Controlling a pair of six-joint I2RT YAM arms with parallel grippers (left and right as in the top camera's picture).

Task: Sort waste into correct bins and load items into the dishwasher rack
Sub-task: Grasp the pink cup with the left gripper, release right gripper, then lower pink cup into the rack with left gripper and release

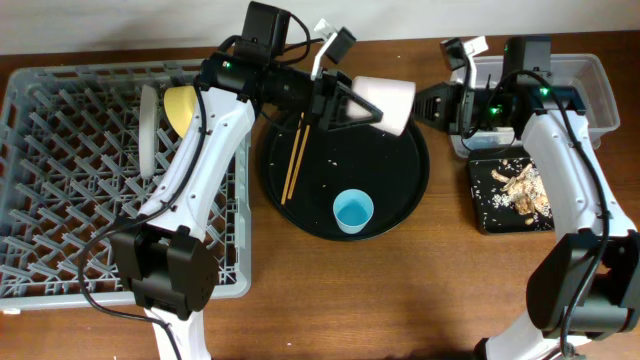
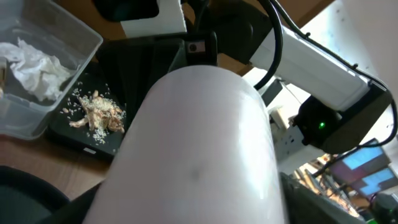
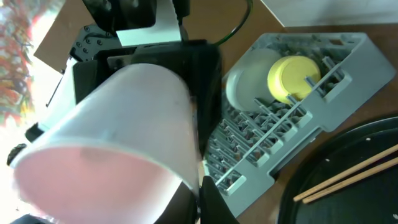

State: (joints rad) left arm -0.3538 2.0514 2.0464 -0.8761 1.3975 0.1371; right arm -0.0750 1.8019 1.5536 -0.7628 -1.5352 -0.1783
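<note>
The pink cup [image 1: 385,98] lies on its side in the air over the round black tray [image 1: 400,190]. My left gripper [image 1: 352,105] is open at its base end; the cup [image 2: 199,143] fills the left wrist view. My right gripper [image 1: 420,105] meets the cup's rim, and its fingers [image 3: 202,193] pinch the cup [image 3: 106,143] wall. The light blue cup [image 1: 353,211] and the chopsticks [image 1: 296,155] lie on the round tray. The grey plate [image 1: 148,130] and yellow bowl [image 1: 182,105] stand in the dishwasher rack [image 1: 60,200].
The clear tub [image 1: 590,85] at the back right holds the white napkin [image 2: 31,65]. The black rectangular tray [image 1: 490,215] in front of it holds tan food scraps [image 1: 525,185]. The rack [image 3: 267,143] fills the table's left side.
</note>
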